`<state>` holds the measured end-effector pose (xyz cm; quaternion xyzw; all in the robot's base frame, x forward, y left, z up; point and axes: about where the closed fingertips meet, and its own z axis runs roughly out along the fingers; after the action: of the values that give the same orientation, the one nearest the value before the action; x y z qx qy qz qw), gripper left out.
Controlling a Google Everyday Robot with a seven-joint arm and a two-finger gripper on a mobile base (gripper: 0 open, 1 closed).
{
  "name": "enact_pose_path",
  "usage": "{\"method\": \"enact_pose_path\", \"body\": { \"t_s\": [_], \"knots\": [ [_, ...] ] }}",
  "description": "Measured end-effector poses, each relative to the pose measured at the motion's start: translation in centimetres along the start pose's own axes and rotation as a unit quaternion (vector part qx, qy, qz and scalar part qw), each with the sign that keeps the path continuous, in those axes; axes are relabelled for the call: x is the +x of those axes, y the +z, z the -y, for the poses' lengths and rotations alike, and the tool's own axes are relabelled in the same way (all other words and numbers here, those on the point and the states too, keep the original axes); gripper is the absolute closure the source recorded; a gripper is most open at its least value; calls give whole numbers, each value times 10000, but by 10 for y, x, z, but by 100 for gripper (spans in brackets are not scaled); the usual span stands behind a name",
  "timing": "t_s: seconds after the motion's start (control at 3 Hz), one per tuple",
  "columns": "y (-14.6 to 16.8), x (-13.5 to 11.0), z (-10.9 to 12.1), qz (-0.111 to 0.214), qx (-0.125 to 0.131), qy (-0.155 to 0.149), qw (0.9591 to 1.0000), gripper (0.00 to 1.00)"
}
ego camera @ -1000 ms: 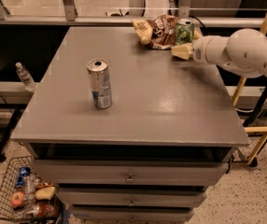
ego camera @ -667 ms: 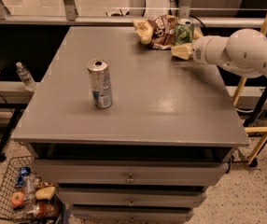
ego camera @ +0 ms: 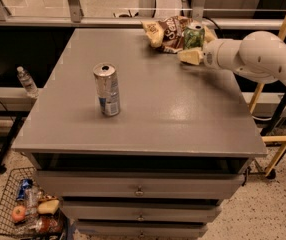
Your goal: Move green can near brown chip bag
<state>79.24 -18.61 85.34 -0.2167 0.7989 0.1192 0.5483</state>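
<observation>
Can and claw shifted slightly left: green can (ego camera: 194,35) beside brown chip bag (ego camera: 167,30), just behind claw (ego camera: 190,57); claw opening unclear.

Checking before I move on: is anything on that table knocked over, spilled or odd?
Nothing stands out. The green can stands upright beside the brown chip bag at the far edge of the table, with the gripper just in front of it. The silver can stands upright too, and no spill shows.
</observation>
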Motion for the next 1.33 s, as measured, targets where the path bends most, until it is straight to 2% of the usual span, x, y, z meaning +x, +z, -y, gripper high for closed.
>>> {"method": "enact_pose_path", "body": {
  "t_s": [0.67,1.0,1.33],
  "knots": [
    [1,0,-1,-1,-12,-1,10000,0],
    [-26,-4,-1,17,29,-101,9999,0],
    [-67,-6,2,29,205,-95,9997,0]
  ]
}}
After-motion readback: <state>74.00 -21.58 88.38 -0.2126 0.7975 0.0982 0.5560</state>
